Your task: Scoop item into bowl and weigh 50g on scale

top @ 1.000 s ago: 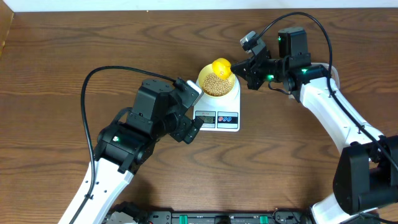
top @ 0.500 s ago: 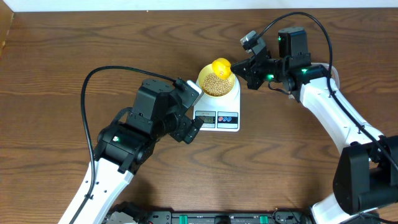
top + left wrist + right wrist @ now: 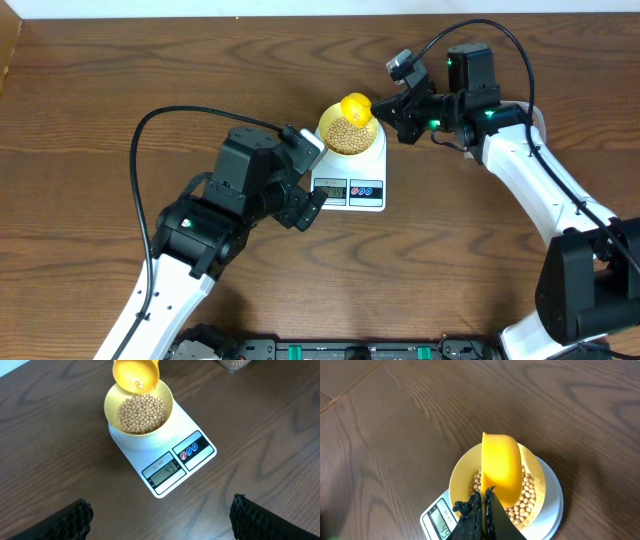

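**A:** Start at the left. What is that arm doing?

**B:** The left gripper [image 3: 162,517] hangs just left of the scale [image 3: 176,436]. Its jaws are spread wide and hold nothing.

**A:** And the beans?

**B:** Many beans [image 3: 141,412] are heaped in the bowl [image 3: 108,406], which sits on the scale's platform. The display looks like 49, though the digits are small. One or two more lie in the scoop [image 3: 136,375], above the bowl's far rim.

**A:** How does the scoop lie?

**B:** Its long axis runs from the cup over the bowl out to the right gripper [image 3: 482,510], which is clamped tight on it. The cup is tipped, its mouth facing down and leftward with its back to the right wrist.

**A:** What could go wrong?

**B:** Overshoot, I'd say. Another tilt could drop every remaining bean at once. A bean could also bounce off the rim onto the table. And if the scoop presses on the bowl, the reading will be false.
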